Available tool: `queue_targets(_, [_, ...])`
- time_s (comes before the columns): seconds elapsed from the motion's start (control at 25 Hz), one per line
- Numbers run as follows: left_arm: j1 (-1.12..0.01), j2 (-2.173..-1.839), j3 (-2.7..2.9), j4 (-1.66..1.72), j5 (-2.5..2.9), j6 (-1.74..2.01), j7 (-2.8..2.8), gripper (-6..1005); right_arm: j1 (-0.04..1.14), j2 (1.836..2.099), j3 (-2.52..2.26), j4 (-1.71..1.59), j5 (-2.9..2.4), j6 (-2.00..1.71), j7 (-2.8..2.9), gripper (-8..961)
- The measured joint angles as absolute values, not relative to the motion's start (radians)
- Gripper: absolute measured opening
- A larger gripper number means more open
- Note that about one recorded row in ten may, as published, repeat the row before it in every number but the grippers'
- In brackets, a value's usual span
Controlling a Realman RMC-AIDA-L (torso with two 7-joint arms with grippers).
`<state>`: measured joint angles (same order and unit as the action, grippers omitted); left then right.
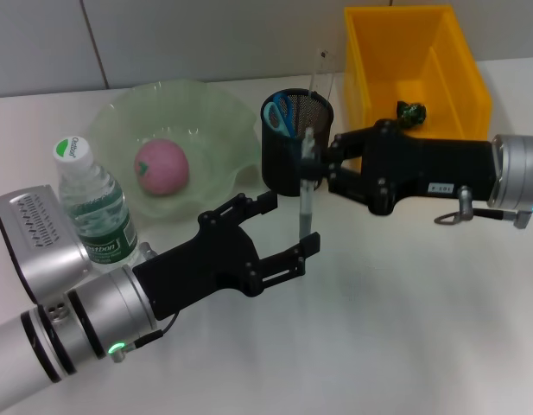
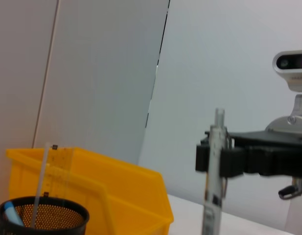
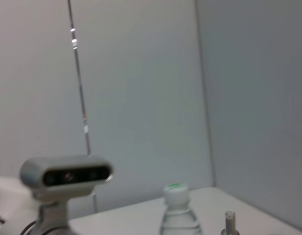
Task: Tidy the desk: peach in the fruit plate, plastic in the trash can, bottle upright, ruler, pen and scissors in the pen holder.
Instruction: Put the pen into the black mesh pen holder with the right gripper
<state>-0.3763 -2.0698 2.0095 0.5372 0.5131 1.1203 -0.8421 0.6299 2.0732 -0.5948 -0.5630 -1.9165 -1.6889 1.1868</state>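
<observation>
My right gripper (image 1: pixel 316 166) is shut on the pen (image 1: pixel 306 194), which hangs upright just in front of the black mesh pen holder (image 1: pixel 296 147). The left wrist view shows the same grip on the pen (image 2: pixel 212 171). The scissors (image 1: pixel 279 113) and the clear ruler (image 1: pixel 323 73) stand in the holder. My left gripper (image 1: pixel 292 225) is open, its fingers close beside the pen's lower end. The peach (image 1: pixel 161 167) lies in the green fruit plate (image 1: pixel 218 117). The bottle (image 1: pixel 94 206) stands upright. A piece of plastic (image 1: pixel 411 111) lies in the yellow trash can (image 1: pixel 460 78).
The trash can stands right beside the pen holder at the back of the white desk (image 1: pixel 396 320). The bottle stands close to my left forearm. In the left wrist view the pen holder (image 2: pixel 43 218) stands in front of the trash can (image 2: pixel 121 188).
</observation>
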Motion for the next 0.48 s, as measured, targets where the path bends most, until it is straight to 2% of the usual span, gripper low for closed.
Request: queue_targets(0.48, [-0.358, -2.063, 2.009, 0.459, 0.514, 1.149, -0.835, 844, 0.653, 2.051, -0.546, -0.574, -1.833, -1.509, 1.256, 186])
